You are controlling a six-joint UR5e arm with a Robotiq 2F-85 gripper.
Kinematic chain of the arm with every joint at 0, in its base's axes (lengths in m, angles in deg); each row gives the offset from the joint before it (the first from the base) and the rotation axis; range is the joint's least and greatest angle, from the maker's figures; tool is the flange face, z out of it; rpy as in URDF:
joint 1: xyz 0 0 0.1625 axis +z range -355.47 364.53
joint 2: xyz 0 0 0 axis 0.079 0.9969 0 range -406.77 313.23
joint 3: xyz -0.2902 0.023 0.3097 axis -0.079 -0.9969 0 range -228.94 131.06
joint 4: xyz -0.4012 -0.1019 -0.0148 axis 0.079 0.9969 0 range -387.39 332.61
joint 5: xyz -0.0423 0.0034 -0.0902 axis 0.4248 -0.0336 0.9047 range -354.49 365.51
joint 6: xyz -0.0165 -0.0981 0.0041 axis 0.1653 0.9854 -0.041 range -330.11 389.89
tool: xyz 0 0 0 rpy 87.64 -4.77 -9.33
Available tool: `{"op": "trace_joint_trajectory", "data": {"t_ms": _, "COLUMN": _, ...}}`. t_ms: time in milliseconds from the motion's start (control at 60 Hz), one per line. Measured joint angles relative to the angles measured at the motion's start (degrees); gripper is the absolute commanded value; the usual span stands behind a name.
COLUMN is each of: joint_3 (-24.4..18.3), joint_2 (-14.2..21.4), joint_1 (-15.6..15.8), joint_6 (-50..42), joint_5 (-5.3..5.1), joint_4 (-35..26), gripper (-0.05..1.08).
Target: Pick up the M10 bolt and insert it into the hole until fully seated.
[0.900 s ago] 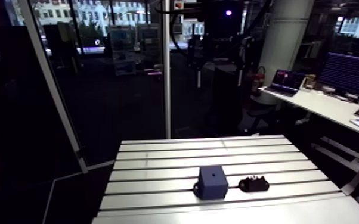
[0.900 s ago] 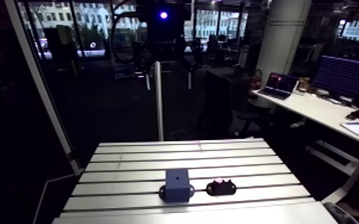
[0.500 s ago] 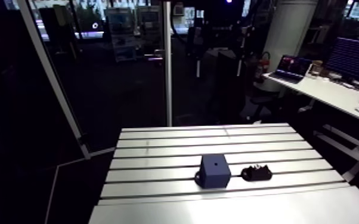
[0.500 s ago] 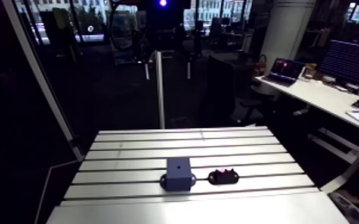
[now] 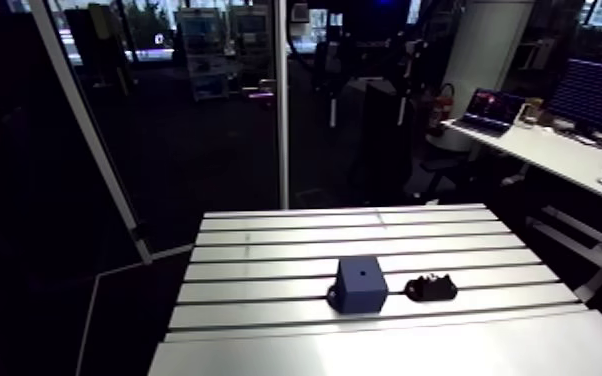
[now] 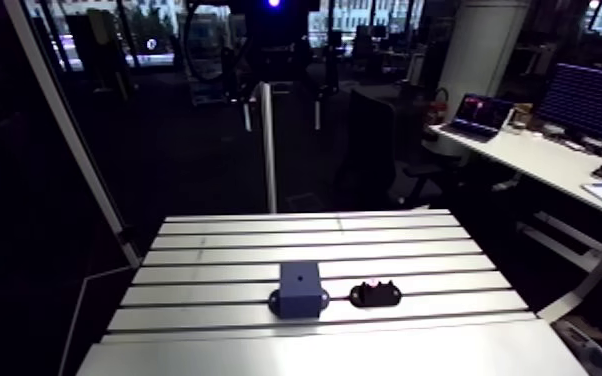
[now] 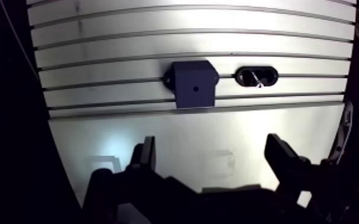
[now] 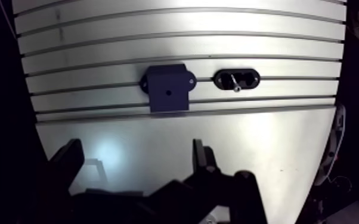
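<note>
Arm view: a slotted aluminium table (image 5: 265, 265) runs away from the camera, its grooves lying across the view. Near the front edge a dark blue block (image 5: 358, 284) stands upright on the slotted part. Just beside it, apart from it, lies a low black holder (image 5: 430, 288). The bolt is too small and dark to make out from here.

Wrist view: the camera looks down on the table from high up. The gripper (image 7: 213, 156) hangs over the smooth strip at the table's front, well short of both objects. Its two dark fingers (image 7: 146, 156) are spread wide, with only bare table showing between them, and they hold nothing. Ahead of the gripper sits the block, roughly square from above, with a small rounded ear sticking out at each side. A small round hole (image 7: 195, 89) shows as a dark dot near the middle of its top face. Beside the block, along the same groove, lies the holder, a flat black oval. The bolt (image 7: 254, 78) rests in it, a short, thin, silvery piece lying at a slant and catching the light. Its head and thread cannot be told apart. Bolt and gripper are well apart.
</note>
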Motion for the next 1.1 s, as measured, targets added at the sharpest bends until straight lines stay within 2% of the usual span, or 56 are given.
{"op": "trace_joint_trajectory", "data": {"t_ms": 233, "joint_3": 1.11, "joint_2": -0.01, "joint_1": -0.80, "joint_6": 2.49, "joint_5": 0.18, "joint_4": 1.55, "gripper": 0.01}}
{"op": "trace_joint_trajectory", "data": {"t_ms": 517, "joint_3": 6.32, "joint_2": 0.52, "joint_1": -4.71, "joint_6": 8.08, "joint_5": 0.08, "joint_4": 8.51, "gripper": 0.01}}
{"op": "trace_joint_trajectory", "data": {"t_ms": 867, "joint_3": 14.38, "joint_2": 3.10, "joint_1": -8.93, "joint_6": 13.01, "joint_5": -0.09, "joint_4": 17.79, "gripper": 0.01}}
{"op": "trace_joint_trajectory", "data": {"t_ms": 1100, "joint_3": 20.14, "joint_2": 4.55, "joint_1": -13.21, "joint_6": 16.60, "joint_5": -1.60, "joint_4": 23.35, "gripper": 0.01}}
